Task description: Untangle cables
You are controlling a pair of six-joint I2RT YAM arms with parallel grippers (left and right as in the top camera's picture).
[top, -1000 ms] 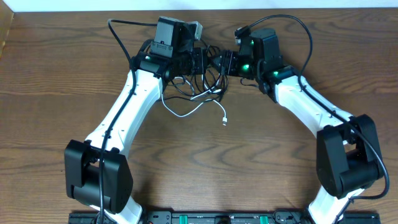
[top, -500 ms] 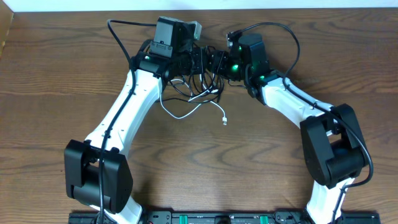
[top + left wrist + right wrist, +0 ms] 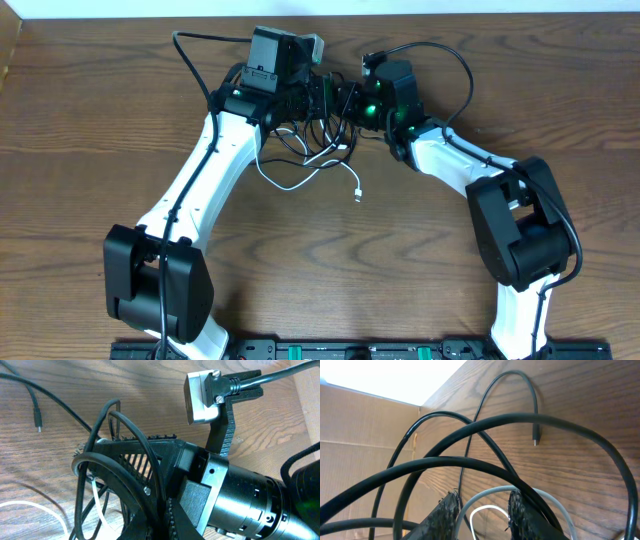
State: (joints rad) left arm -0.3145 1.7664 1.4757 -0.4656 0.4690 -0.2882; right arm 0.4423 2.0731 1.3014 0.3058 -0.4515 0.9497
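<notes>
Over the last second the right gripper (image 3: 347, 100) has slid left, elbow folding in, until it's nose to nose with the left gripper (image 3: 318, 98) at the top centre of the table (image 3: 100, 120). The tangle hasn't budged: white cord (image 3: 290, 186) trails down below them, and the black cord (image 3: 536, 425) loops around. The right fingers (image 3: 522, 515) are apart with cord running between them, nothing pinched. I can't tell on the left. Looks like it's lining up a grab, with the pulling apart yet to come.

R gripper (image 3: 345, 100) moved left, now just beside L gripper (image 3: 318, 98) at the cables (image 3: 300, 180). R arm elbow (image 3: 515, 225) swung in toward table centre. White plug end (image 3: 357, 195) nudged slightly left.
</notes>
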